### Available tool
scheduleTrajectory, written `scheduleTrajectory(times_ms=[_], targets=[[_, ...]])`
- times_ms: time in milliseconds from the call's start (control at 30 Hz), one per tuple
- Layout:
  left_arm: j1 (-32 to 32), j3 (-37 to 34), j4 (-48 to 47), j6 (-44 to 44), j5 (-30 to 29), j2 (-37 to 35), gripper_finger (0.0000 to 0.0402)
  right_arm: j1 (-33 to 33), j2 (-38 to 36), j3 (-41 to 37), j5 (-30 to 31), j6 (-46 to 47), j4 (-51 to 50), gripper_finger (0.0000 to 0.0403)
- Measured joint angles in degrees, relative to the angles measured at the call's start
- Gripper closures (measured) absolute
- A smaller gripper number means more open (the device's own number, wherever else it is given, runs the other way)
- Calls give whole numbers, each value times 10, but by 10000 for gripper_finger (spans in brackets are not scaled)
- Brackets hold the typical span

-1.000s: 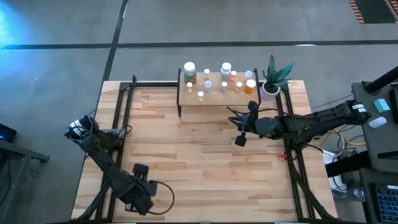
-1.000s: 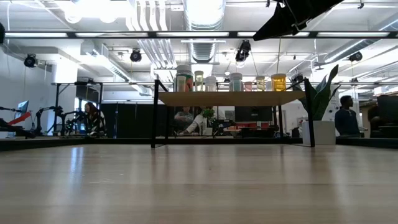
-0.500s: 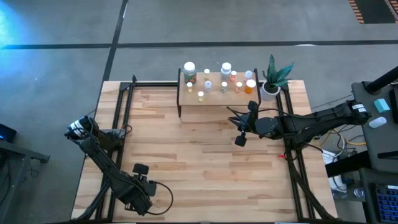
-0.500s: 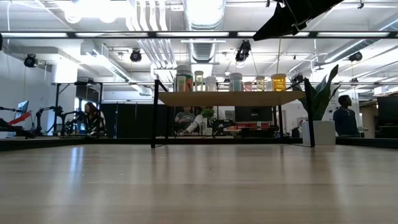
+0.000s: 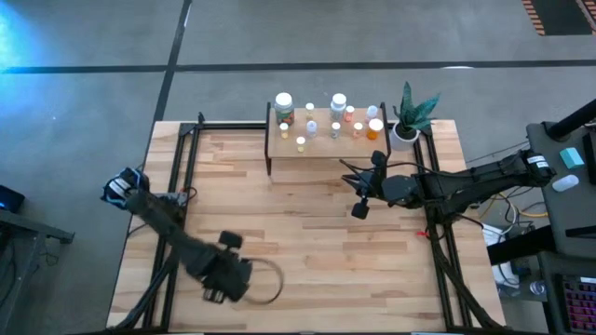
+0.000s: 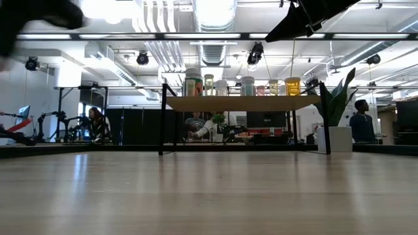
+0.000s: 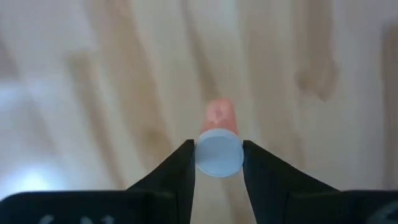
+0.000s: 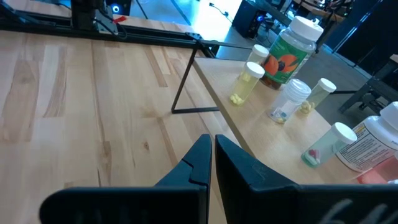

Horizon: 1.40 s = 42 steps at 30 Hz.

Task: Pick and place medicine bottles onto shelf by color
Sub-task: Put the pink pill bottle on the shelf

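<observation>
The left gripper (image 7: 218, 163) is carrying a small pink bottle (image 7: 219, 117) clamped by its white cap (image 7: 218, 155) between the jaws, over the worktop (image 5: 307, 223) and well short of the shelf (image 5: 326, 144) — which is already holding about a dozen bottles (image 5: 337, 102). The right gripper (image 8: 213, 155) is waiting just in front of the shelf, jaws together and holding nothing. To do this well, the left arm is best kept level and unhurried — the hold is on the cap alone — aiming for a bare spot beside the reddish bottles.
</observation>
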Motion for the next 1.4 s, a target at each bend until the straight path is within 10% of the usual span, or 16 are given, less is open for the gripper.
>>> scheduleTrajectory(times_ms=[600, 1400], targets=[[328, 216, 64, 401, -69, 143, 306, 0, 1, 0, 0, -5, -5, 390], [369, 212, 87, 463, -26, 216, 306, 0, 1, 0, 0, -10, -9, 390]])
